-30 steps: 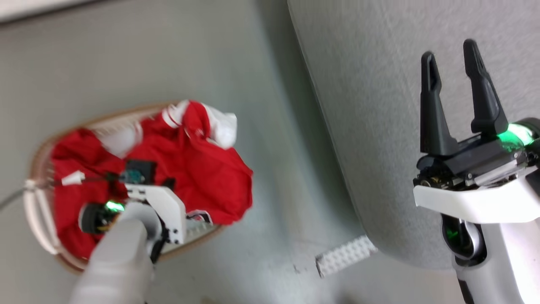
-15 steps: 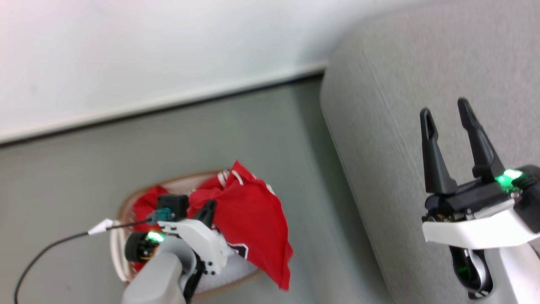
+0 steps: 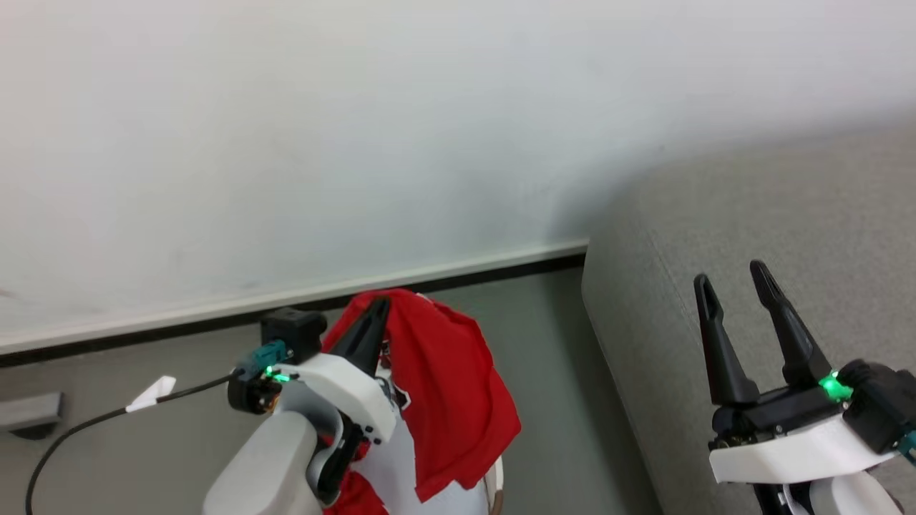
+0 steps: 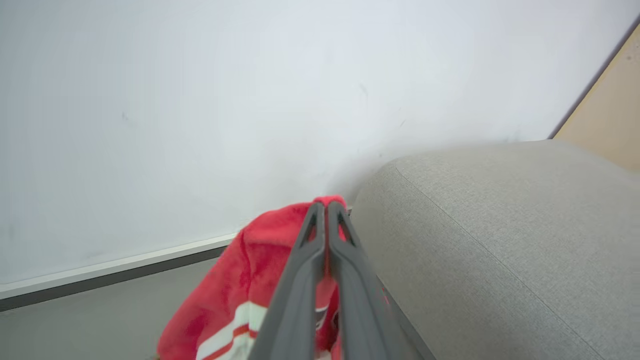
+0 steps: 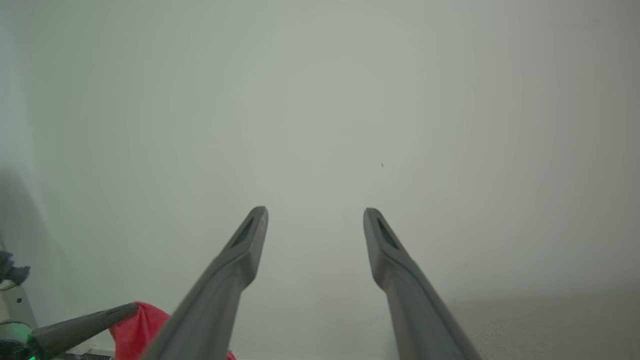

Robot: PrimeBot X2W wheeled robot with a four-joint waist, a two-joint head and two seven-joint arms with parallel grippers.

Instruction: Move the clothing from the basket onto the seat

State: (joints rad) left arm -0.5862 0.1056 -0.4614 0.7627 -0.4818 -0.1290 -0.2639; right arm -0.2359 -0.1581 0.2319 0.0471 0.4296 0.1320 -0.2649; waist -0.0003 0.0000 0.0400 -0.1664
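The clothing [image 3: 451,386] is bright red with white stripes, the seat [image 3: 787,214] light grey, the wall [image 3: 358,143] white.

Soft cloth clothing [image 3: 444,379], matt woven seat [image 3: 787,214]

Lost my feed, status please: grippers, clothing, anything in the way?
Left gripper shut on clothing, held aloft beside seat. Right gripper open, empty. No obstacle seen between clothing and seat.
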